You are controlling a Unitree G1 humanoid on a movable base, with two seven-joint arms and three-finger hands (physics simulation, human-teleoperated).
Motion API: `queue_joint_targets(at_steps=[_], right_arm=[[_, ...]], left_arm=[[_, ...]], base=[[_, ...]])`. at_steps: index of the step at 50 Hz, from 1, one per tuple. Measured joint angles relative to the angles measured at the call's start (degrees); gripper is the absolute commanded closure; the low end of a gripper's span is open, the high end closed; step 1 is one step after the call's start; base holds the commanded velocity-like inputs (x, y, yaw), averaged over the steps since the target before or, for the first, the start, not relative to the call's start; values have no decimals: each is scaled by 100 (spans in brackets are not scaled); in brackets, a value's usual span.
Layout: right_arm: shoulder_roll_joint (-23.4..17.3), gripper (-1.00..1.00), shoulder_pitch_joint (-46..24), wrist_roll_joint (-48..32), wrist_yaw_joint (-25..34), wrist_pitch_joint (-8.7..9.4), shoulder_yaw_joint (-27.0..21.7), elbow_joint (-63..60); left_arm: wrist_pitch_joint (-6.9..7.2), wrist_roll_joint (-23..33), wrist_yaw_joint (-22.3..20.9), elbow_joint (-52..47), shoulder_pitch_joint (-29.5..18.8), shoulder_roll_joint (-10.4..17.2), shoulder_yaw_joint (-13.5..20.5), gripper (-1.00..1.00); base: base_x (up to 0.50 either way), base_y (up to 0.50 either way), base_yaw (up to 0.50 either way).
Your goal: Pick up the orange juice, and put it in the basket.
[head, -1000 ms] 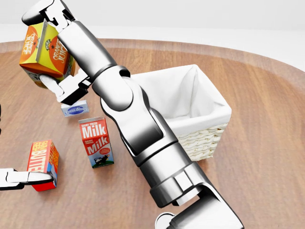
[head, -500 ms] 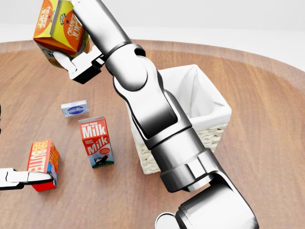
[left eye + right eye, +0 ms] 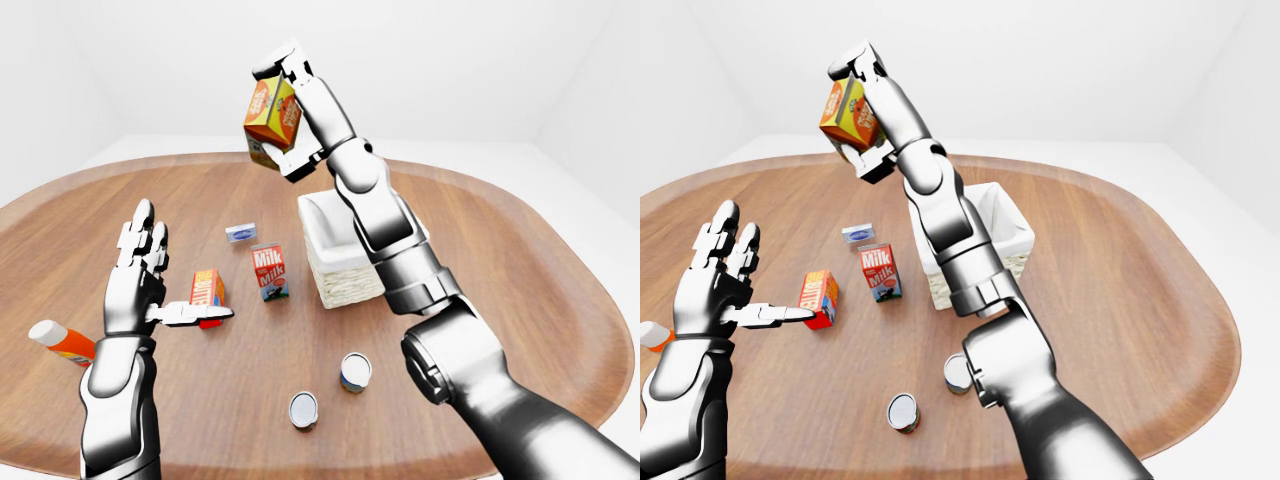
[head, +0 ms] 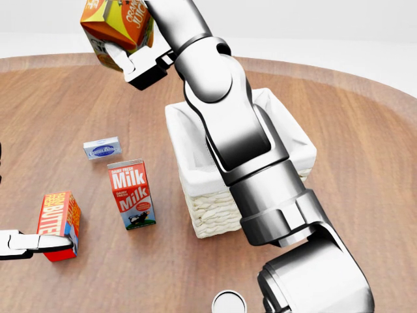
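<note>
My right hand point(image 3: 278, 115) is shut on the orange juice carton point(image 3: 271, 112), held high above the table and tilted, up and to the left of the basket. In the head view the carton point(image 4: 117, 25) sits at the top edge, left of the white-lined wicker basket point(image 4: 208, 208). My right arm covers much of the basket's inside. My left hand point(image 3: 150, 270) is open, fingers spread, its thumb above the red butter box point(image 3: 206, 290).
A milk carton point(image 4: 132, 193) stands left of the basket, with a small blue-white box point(image 4: 102, 149) above it. Two cans point(image 3: 355, 371) point(image 3: 303, 409) stand near the bottom of the left-eye view. An orange-and-white tube point(image 3: 62, 341) lies at the left. The round wooden table's edge point(image 3: 560, 400) curves at the right.
My right arm has lifted the orange juice carton higher and carried it rightward, closer to the basket. The left hand and the other items stayed put.
</note>
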Motion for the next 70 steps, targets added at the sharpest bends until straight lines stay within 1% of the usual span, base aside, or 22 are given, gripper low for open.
queue_joint_targets(at_steps=[6,15,21,35,43,52,65,70], right_arm=[[-144,100,-64,42,-53,11,-65,64],[-366,100,-293,161,-198,-105,-174,445],[-510,100,-508,263,-308,-261,-249,842],[-809,100,-999,505,-548,-725,-414,1968],[-975,100,-1206,612,-656,-920,-518,2566],[-1123,100,-1381,693,-765,-920,-641,3070],[-1215,100,-1540,658,-864,-920,-756,3489],[-1249,100,-1568,600,-907,-889,-809,3602]], left_arm=[[0,2,-1,-4,3,-3,-1,-100],[0,3,0,10,1,-3,-1,-100],[0,1,-2,-3,6,-4,1,-100],[0,0,0,8,0,-2,1,-100],[0,1,2,13,-2,-2,-2,-100],[0,-1,1,10,-4,0,-1,-100],[0,-2,1,11,-10,3,-1,-100],[0,-2,1,11,-11,4,-1,-100]], base=[[0,0,0],[0,0,0],[0,0,0],[0,0,0],[0,0,0],[0,0,0],[0,0,0],[0,0,0]])
